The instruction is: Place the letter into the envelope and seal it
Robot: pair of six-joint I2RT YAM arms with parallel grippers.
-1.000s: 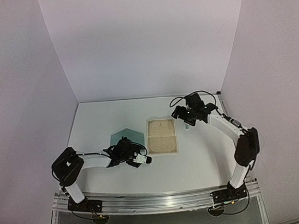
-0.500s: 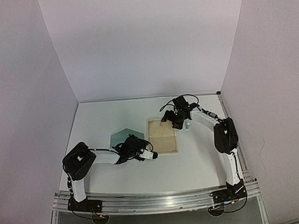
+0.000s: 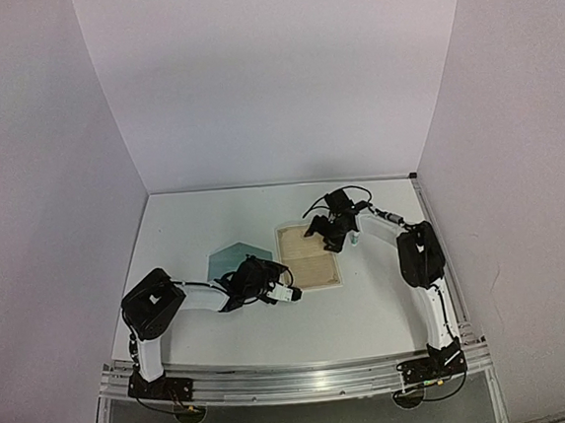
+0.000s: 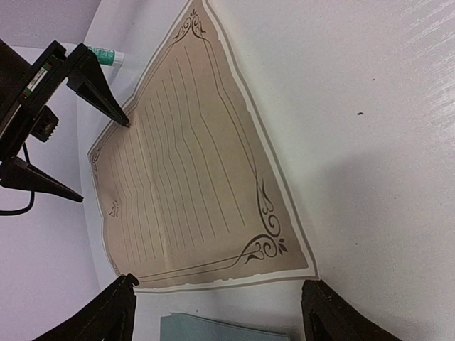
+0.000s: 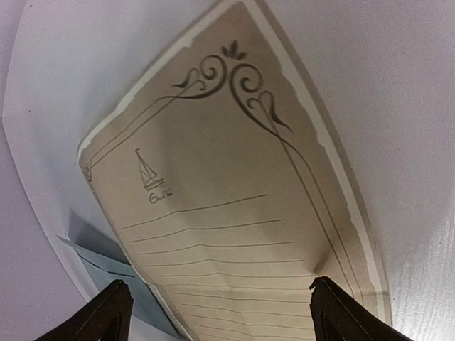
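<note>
The letter [image 3: 308, 257], a cream sheet with a brown ornate border, lies flat mid-table. In the left wrist view the letter [image 4: 199, 177] fills the middle. In the right wrist view the letter [image 5: 227, 206] shows a small sailboat sketch. The teal envelope [image 3: 233, 258] lies just left of it, with an edge of the envelope [image 4: 220, 330] below my left jaws. My left gripper [image 3: 283, 289] [image 4: 222, 312] is open, straddling the letter's left edge. My right gripper [image 3: 325, 234] [image 5: 222, 312] is open over the far right part, one fingertip [image 5: 323, 288] pressing a dent into the paper.
A small white glue stick [image 3: 355, 237] with a green label lies just right of the letter, and the glue stick [image 4: 106, 55] shows behind my right gripper's fingers [image 4: 99, 85]. White walls enclose the table on three sides.
My right arm has swung left and come down onto the letter's far right part. My left gripper has slid right to the letter's left edge.
</note>
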